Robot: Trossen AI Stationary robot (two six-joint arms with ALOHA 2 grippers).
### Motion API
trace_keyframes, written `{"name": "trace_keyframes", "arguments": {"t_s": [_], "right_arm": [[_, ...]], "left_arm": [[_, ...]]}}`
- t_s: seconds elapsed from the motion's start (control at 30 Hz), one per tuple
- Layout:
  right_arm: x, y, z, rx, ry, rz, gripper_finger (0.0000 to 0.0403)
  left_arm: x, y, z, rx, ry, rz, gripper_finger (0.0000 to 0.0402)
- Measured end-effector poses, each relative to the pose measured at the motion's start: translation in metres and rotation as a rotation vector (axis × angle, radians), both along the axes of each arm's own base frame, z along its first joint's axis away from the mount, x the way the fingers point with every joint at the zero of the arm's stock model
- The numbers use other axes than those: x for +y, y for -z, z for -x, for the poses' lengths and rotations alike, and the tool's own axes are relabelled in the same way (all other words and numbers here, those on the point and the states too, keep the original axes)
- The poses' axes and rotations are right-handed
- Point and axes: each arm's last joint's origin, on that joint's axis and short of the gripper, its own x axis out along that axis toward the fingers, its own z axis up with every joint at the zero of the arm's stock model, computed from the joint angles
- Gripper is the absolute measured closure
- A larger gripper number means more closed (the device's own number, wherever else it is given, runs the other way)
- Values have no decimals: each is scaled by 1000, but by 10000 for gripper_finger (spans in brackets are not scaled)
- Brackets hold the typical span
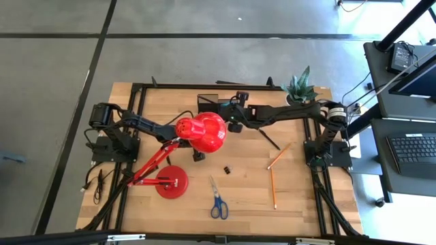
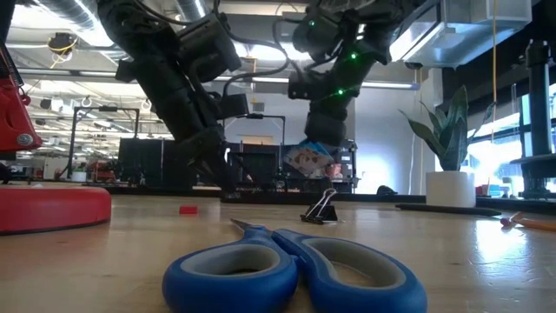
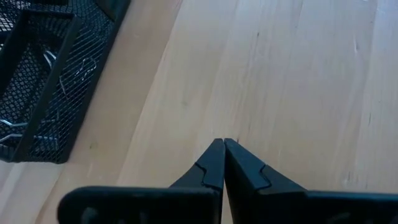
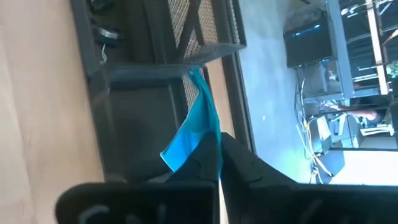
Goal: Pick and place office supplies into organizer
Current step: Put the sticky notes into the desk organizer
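Blue sticky-note pad (image 4: 189, 134) pinched in the right gripper (image 4: 219, 155) over the black mesh organizer (image 4: 155, 81) at upper centre; left gripper (image 3: 223, 149) pressed together, empty, mid-table; scissors (image 1: 217, 201) bottom centre.

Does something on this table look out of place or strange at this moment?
Nothing looks damaged or spilled. The scissors, binder clip, pencils and a black pen lie loose on the table, outside the organizer. The right gripper is shut on a blue paper-like piece above the organizer.
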Motion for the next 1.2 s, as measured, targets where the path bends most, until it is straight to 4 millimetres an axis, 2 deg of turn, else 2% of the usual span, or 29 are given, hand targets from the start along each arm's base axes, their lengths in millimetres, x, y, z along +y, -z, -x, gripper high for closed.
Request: {"name": "trace_keyframes", "arguments": {"t_s": [0.5,0.77,1.2], "right_arm": [[-17,30,-8,52,16,2,400],[-27,36,-10,42,29,14,400],[-28,41,-13,35,29,15,397]], "left_arm": [[2,1,0,7,3,-2,398],[2,1,1,32,45,-31,398],[2,2,1,41,45,-30,398]]}}
